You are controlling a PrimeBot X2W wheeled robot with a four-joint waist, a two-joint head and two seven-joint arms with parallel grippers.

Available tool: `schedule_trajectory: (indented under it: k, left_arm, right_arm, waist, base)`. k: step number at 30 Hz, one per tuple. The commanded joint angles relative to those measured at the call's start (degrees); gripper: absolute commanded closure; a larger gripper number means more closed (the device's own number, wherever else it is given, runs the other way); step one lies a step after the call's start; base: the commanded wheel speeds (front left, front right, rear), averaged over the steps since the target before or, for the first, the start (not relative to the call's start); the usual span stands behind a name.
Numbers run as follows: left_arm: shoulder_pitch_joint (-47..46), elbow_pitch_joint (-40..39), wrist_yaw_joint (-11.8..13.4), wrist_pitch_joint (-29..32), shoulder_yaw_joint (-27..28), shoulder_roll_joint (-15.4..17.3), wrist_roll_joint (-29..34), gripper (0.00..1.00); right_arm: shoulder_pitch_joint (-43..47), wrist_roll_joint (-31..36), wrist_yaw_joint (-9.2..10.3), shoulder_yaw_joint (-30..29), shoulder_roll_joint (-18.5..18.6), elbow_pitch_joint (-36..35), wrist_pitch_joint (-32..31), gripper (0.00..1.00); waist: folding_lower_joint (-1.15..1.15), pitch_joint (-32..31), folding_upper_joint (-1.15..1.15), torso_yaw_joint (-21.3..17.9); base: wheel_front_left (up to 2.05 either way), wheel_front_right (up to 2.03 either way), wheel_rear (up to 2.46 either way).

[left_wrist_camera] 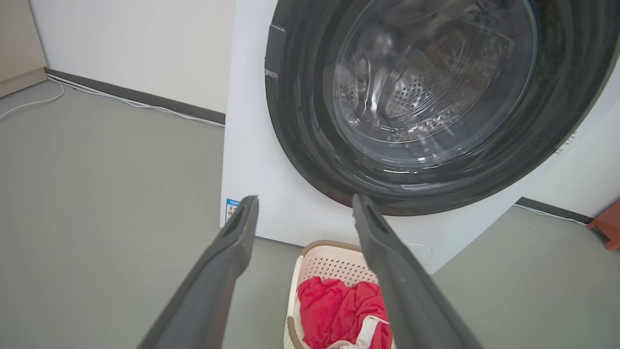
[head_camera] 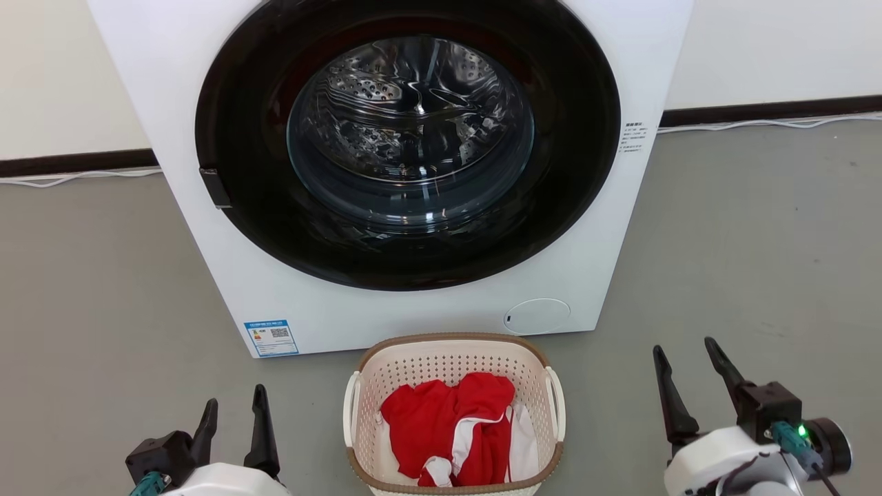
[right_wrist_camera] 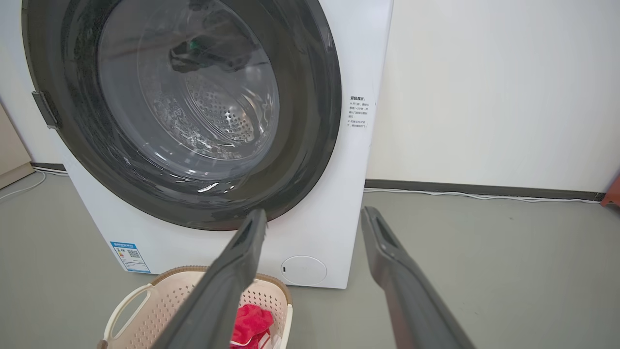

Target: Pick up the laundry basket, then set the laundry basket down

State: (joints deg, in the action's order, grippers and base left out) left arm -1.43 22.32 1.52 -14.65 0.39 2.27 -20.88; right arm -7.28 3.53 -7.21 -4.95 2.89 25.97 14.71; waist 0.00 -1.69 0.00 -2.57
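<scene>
The laundry basket [head_camera: 451, 358], cream and perforated with a brown rim and white loop handles, stands on the grey floor just in front of the washer; red and white clothes lie in it. In the left wrist view the laundry basket [left_wrist_camera: 329, 264] sits low between the fingers, and in the right wrist view the laundry basket [right_wrist_camera: 160, 300] is at the lower left. My left gripper [head_camera: 234, 406] hangs open to the basket's left, apart from it. To the basket's right, my right gripper [head_camera: 685, 351] is open too, with nothing between its fingers.
A white front-loading washer [head_camera: 386, 172] with a dark round door shut rises right behind the basket. White cables [head_camera: 758, 124] run along the dark skirting at the wall. Bare grey floor [head_camera: 758, 241] lies on both sides. A reddish-brown object [left_wrist_camera: 605, 228] sits at the far right.
</scene>
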Motion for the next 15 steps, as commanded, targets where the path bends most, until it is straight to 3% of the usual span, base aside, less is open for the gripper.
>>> schedule_trajectory:
  k: [1, 2, 3, 15]
  left_arm:
    - [-0.7, -1.8, 0.2, -0.3, 1.5, 0.6, -0.2, 0.00]
    - [-0.6, -1.9, -0.2, -0.3, 1.3, 0.6, -0.9, 0.00]
    - [0.1, -0.3, -0.1, 0.0, -0.3, 0.0, -0.9, 1.00]
    - [1.0, 1.8, -0.6, 1.5, 0.1, -0.5, -5.2, 1.00]
  right_arm:
    - [-0.5, 0.1, -0.28, 1.2, 0.0, -1.8, 0.3, 0.00]
    - [-0.5, 0.1, -0.28, 1.2, 0.0, -1.9, 0.3, 0.00]
    - [0.5, 0.0, 0.00, -0.2, 0.0, -0.1, 0.0, 1.00]
    - [1.5, -5.7, -0.02, -0.9, -0.3, 2.1, -1.9, 1.00]
  waist:
    - [0.00, 0.0, 0.00, 0.0]
    - [0.00, -0.1, 0.00, 0.1]
    - [0.00, -0.1, 0.00, 0.1]
    - [0.12, -0.2, 0.00, 0.2]
  base:
    - [0.00, 0.00, 0.00]
    - [0.00, 0.00, 0.00]
    - [0.00, 0.00, 0.00]
    - [0.00, 0.00, 0.00]
